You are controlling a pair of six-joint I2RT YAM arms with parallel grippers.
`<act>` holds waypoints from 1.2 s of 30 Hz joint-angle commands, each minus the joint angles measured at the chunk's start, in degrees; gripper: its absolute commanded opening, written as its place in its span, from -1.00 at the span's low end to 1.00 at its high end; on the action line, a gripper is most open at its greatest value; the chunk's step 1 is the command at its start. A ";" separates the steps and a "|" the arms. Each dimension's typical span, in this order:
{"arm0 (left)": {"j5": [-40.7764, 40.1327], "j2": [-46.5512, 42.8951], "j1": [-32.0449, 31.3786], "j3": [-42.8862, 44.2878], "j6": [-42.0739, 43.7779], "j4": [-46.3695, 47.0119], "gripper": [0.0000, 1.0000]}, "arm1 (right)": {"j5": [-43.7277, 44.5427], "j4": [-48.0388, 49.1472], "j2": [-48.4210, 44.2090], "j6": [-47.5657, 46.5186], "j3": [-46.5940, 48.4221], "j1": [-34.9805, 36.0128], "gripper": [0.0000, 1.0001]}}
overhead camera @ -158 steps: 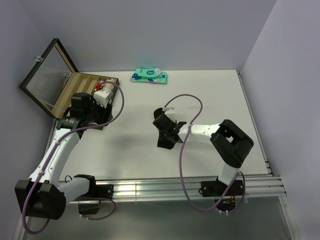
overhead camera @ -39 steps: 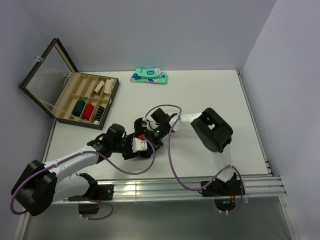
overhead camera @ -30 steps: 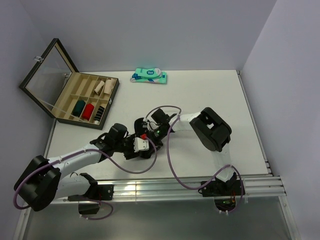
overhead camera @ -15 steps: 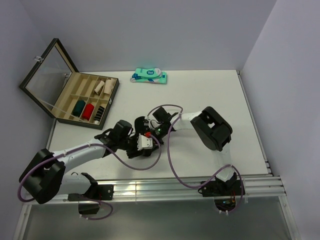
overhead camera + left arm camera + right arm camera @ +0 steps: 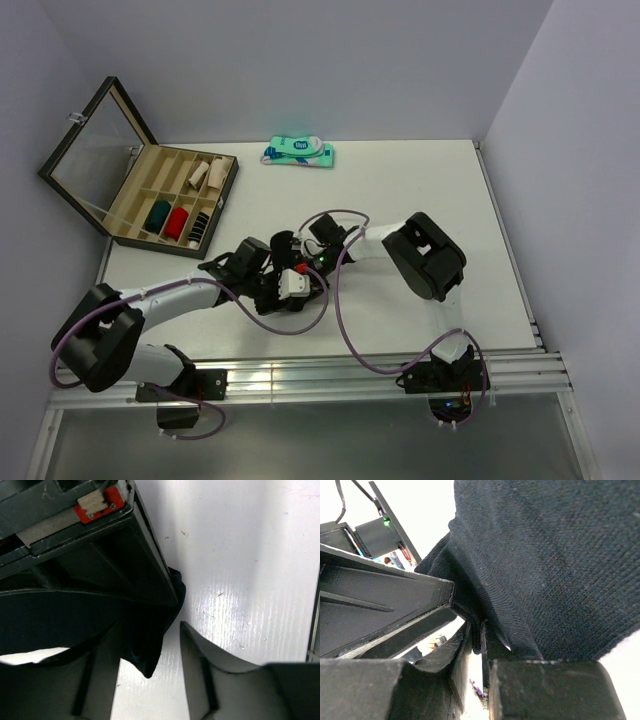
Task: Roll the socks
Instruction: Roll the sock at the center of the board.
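Observation:
A black sock (image 5: 545, 555) fills the right wrist view, and my right gripper (image 5: 482, 630) is shut on a fold of its edge. In the left wrist view a pointed corner of the same black sock (image 5: 145, 650) hangs between the fingers of my left gripper (image 5: 150, 635). Those jaws stand open, with a gap of bare table between the right finger (image 5: 210, 680) and the cloth. From above, the left gripper (image 5: 292, 288) and the right gripper (image 5: 303, 264) meet nose to nose at mid-table and hide the fabric.
An open wooden box (image 5: 175, 205) with rolled socks in its compartments stands at the back left, its glass lid (image 5: 90, 155) tilted up. A teal-and-white sock package (image 5: 298, 152) lies at the far edge. An aluminium rail (image 5: 350, 375) runs along the near edge.
The left arm came from the box to the middle, then crept right up against the right gripper. Its jaws narrowed slightly. The right gripper closed on the sock.

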 commanded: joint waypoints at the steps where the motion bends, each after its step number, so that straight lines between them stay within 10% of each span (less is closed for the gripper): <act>1: 0.75 1.56 -0.33 3.08 -0.13 -1.63 0.02 | -1.20 2.53 -2.57 1.26 -1.47 -0.29 -0.69; 13: 1.36 5.43 -0.33 4.83 -1.45 -4.62 -0.75 | 0.64 9.04 -8.72 6.10 -5.77 -0.29 -0.66; 17: 2.33 7.62 -0.24 6.42 -1.89 -7.17 -0.99 | 8.18 11.05 -14.41 7.41 -9.02 -0.20 -0.32; 36: 10.76 20.36 4.59 21.62 3.38 -36.78 -0.99 | 53.18 20.11 -54.85 12.43 -37.41 1.81 -0.06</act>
